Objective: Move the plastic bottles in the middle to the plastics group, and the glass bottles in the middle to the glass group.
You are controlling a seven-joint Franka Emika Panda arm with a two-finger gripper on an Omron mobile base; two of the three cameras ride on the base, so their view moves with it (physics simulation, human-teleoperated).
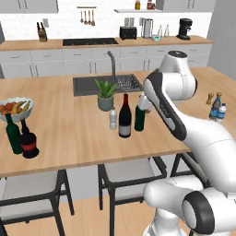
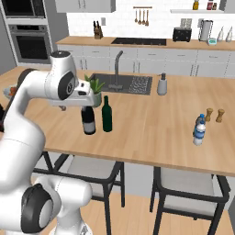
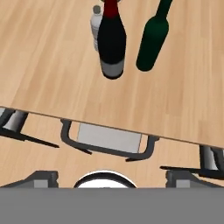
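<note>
Wine bottle point(image 3: 112, 41) stands mid-counter point(image 1: 60, 133), the clear plastic bottle point(image 3: 96, 26) just beside it at ten o'clock in the hand view, the green bottle point(image 3: 152, 39) at three o'clock. Gripper probably spread wide, holding nothing; fingertips barely show.
</note>
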